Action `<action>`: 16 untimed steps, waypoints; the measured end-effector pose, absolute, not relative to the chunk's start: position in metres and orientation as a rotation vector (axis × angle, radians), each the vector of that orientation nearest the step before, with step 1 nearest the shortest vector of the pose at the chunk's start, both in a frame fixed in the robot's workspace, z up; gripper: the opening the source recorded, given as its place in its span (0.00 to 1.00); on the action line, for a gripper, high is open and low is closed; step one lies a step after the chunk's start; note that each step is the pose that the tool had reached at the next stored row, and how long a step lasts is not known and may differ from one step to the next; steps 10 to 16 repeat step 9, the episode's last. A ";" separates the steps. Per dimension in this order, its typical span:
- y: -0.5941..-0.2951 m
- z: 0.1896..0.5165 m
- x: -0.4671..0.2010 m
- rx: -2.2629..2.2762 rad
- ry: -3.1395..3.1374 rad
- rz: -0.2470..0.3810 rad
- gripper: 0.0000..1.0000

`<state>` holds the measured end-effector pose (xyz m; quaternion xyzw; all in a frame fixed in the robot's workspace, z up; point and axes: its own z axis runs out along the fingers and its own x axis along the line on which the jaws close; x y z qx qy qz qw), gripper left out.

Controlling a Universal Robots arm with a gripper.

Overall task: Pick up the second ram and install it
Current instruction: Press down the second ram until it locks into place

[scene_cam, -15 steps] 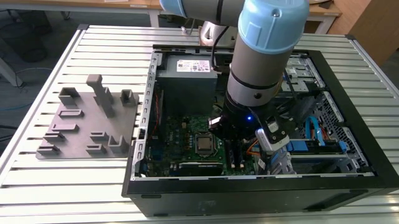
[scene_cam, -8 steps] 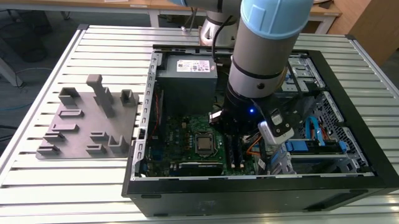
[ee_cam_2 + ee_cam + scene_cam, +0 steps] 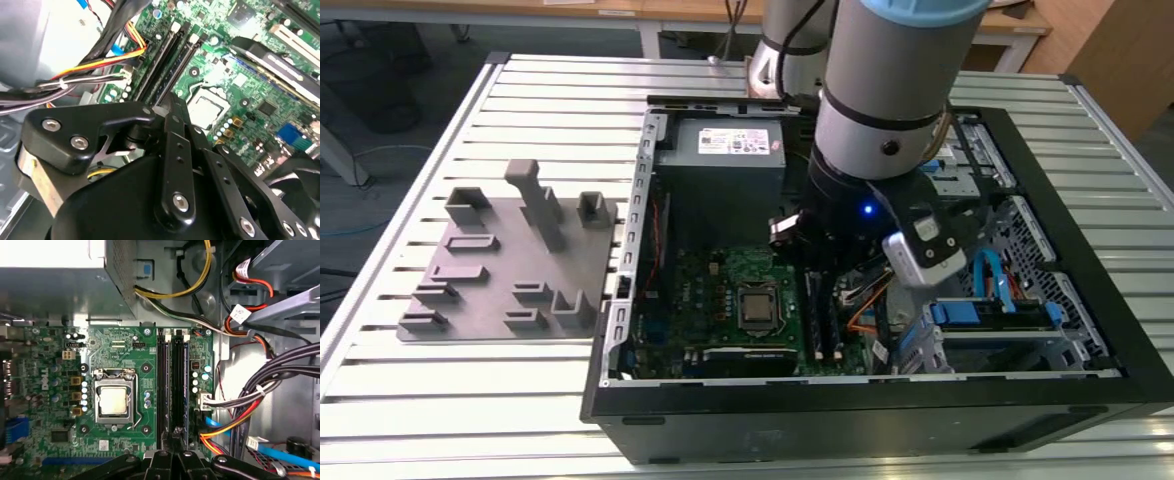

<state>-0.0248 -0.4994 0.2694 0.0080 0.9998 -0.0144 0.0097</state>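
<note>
Fixture plate first, grey and well apart from the work at the exterior view's left, so we can leave it out of our reckoning. Right of it lies the open computer case, with the CPU socket on the green motherboard.

Just right of the socket run the long memory slots. The second ram appears as a dark strip standing edge-on in one of them, parallel to its neighbour. The gripper hangs directly over the middle of that strip. The pincer is closed on nothing, but we cannot tell whether it touches the stick.

We judge this to be the seating stage. To do it well we keep the stick upright and true to its slot, and we press straight down rather than at a slant.

Further right, bundled cables lie close beside the slots, so we keep the arm clear of them.
</note>
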 end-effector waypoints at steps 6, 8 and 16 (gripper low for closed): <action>-0.499 0.270 -0.025 0.025 3.122 -0.045 0.11; -0.499 0.270 -0.025 0.025 3.122 -0.044 0.11; -0.499 0.270 -0.025 0.025 3.122 -0.044 0.11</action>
